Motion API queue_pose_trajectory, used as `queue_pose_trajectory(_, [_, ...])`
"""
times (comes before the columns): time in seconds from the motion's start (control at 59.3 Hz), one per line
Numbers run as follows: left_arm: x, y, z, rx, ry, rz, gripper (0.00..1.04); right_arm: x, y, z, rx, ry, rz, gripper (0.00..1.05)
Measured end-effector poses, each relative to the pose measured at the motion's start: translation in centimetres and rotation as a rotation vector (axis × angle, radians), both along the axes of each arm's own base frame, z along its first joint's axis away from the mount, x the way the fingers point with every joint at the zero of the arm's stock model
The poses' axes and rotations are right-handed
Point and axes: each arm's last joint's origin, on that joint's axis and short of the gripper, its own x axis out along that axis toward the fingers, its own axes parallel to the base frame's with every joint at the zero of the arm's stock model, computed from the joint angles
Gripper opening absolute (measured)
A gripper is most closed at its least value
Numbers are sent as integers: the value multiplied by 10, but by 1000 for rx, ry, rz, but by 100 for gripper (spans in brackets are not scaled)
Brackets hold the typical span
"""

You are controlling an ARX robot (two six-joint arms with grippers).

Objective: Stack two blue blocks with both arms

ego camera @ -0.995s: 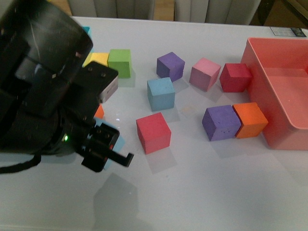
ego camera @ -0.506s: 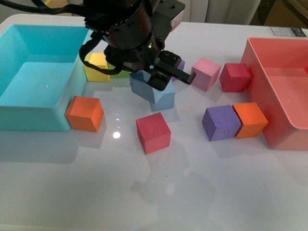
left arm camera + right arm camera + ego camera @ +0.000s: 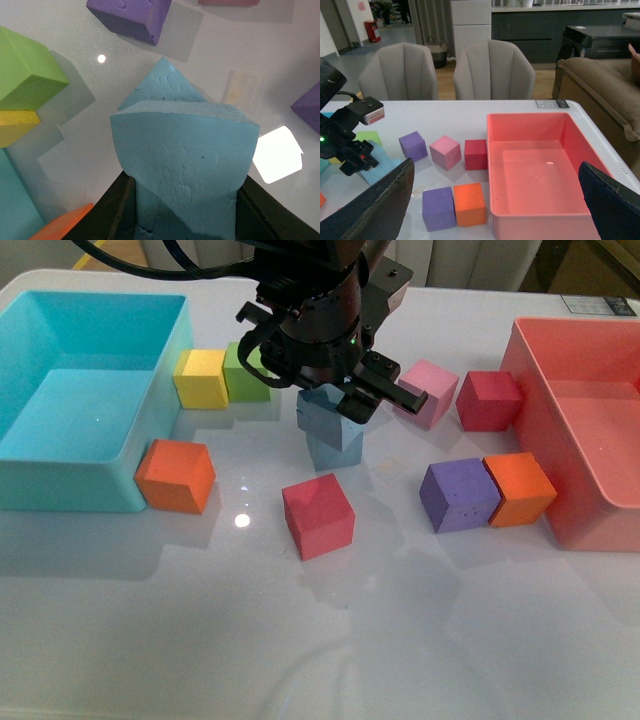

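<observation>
Holding the upper blue block (image 3: 320, 408) clamped in the left gripper (image 3: 335, 400), askew over the lower blue block (image 3: 335, 452) on the surface (image 3: 420, 620); cannot tell if touching. Judging the stack nearly made: left only to square, settle, let go. Keeping the right gripper (image 3: 495, 200) spread wide, empty.

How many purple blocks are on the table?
2. One purple block touches the orange block, on the robot's right. The other purple block sits beside the pink block; the left arm covers it in the front view.
</observation>
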Motion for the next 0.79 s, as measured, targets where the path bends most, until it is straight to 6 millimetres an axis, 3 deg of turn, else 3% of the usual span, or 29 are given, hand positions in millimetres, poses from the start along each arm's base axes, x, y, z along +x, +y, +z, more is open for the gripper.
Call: queue_pose_trajectory(0.793, [26,-8,-16,30,9,26,40,0,0,0,0,0,0,96])
